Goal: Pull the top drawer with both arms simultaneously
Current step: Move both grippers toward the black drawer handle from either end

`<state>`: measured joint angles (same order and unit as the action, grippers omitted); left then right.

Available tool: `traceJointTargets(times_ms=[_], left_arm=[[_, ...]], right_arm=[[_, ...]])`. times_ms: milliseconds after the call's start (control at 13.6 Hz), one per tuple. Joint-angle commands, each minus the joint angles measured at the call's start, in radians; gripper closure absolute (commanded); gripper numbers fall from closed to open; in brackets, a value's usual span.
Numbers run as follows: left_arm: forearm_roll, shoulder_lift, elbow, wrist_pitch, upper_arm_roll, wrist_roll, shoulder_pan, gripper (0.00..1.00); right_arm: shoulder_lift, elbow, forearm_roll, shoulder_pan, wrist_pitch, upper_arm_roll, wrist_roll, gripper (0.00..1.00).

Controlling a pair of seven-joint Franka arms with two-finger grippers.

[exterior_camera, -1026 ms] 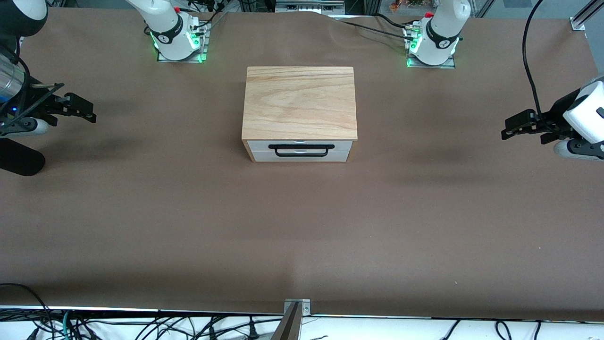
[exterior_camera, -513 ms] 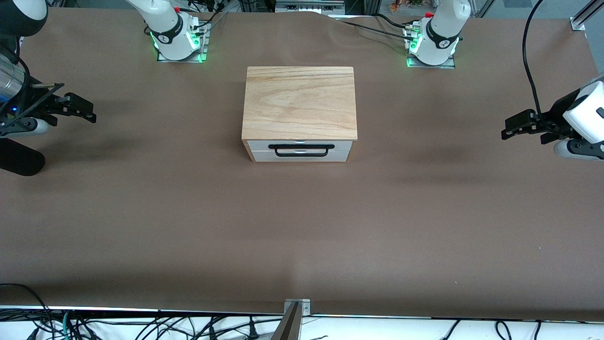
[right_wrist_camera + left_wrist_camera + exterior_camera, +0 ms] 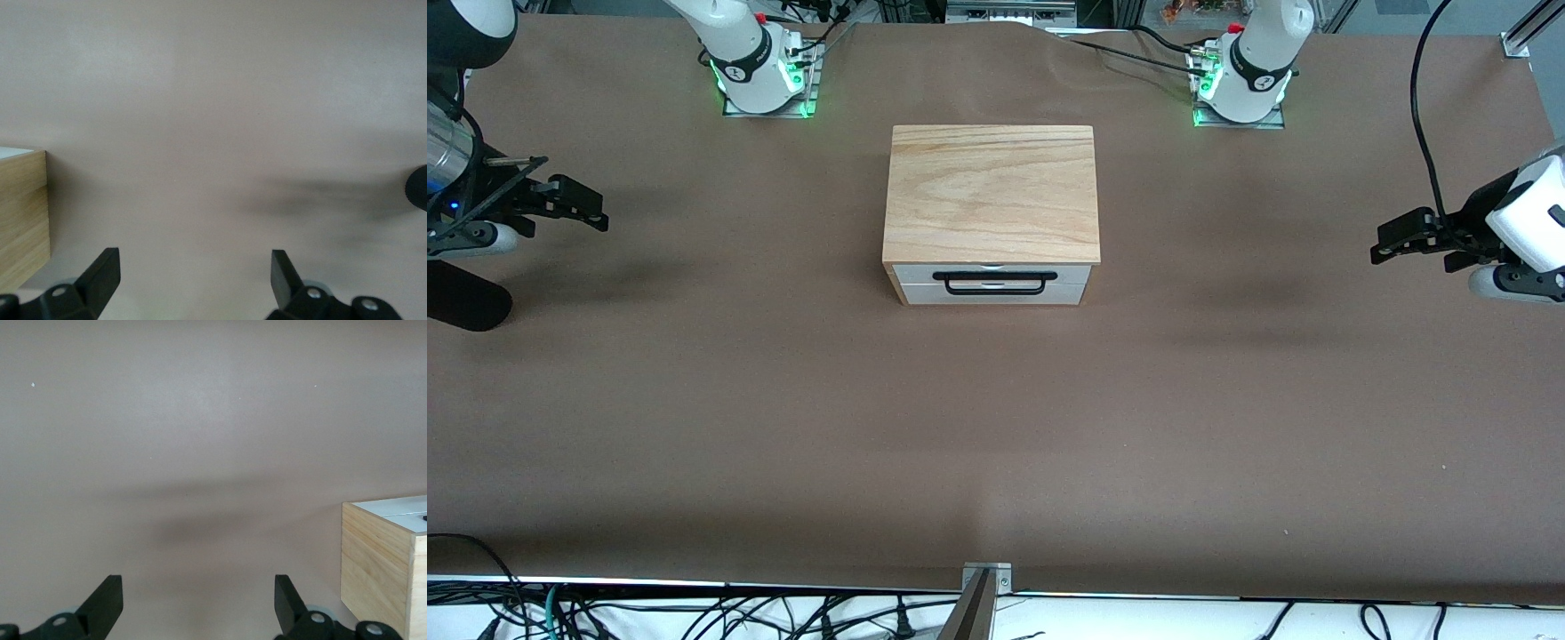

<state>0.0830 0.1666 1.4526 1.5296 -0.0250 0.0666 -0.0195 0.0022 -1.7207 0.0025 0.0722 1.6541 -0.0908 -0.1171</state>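
Observation:
The top drawer [image 3: 991, 271] is closed in the light wood cabinet [image 3: 991, 191] at the table's middle; only its white front panel and black wire loop handle [image 3: 994, 281] show. My left gripper [image 3: 1392, 242] hangs open and empty over the table at the left arm's end, well clear of the cabinet. My right gripper [image 3: 587, 206] hangs open and empty over the right arm's end. The left wrist view shows open fingertips [image 3: 110, 592] over bare table and a cabinet corner [image 3: 377, 567]. The right wrist view shows open fingertips [image 3: 107, 263] and a cabinet side [image 3: 23, 217].
A second white drawer front [image 3: 991, 294] sits below the top one. Both arm bases [image 3: 758, 67] [image 3: 1240, 76] stand farther from the front camera than the cabinet. Brown table cover [image 3: 996, 427] spreads all around. Cables hang past the table's near edge.

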Motion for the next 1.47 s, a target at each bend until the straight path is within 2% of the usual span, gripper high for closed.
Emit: traceJointTargets(times_ms=[0,440,660,733,1026,1246,1393], left_arm=[[-0.009,0.025,-0.046,-0.005,0.001,0.021,0.001,0.00],[-0.011,0.025,-0.046,-0.005,0.002,0.021,-0.005,0.00],[-0.011,0.025,-0.047,-0.005,0.004,0.021,-0.013,0.00],[-0.012,0.025,-0.046,-0.006,0.004,0.022,-0.011,0.00],[-0.011,0.030,-0.044,-0.013,0.005,0.021,-0.016,0.00],[-0.011,0.048,-0.041,-0.014,0.005,0.016,-0.063,0.00],[-0.008,0.088,-0.043,-0.011,0.005,0.013,-0.126,0.00]], right_arm=[[-0.002,0.015,0.013,-0.003,-0.020,0.002,-0.013,0.00],[0.007,0.021,0.014,0.008,-0.020,0.016,-0.003,0.00],[0.056,0.018,0.019,0.050,-0.019,0.036,-0.012,0.00],[0.077,0.021,0.049,0.061,-0.017,0.036,-0.010,0.00],[0.157,0.015,0.272,0.063,-0.027,0.036,-0.015,0.00],[0.220,0.012,0.445,0.060,-0.027,0.036,-0.079,0.00],[0.266,0.010,0.528,0.060,-0.031,0.036,-0.096,0.00]])
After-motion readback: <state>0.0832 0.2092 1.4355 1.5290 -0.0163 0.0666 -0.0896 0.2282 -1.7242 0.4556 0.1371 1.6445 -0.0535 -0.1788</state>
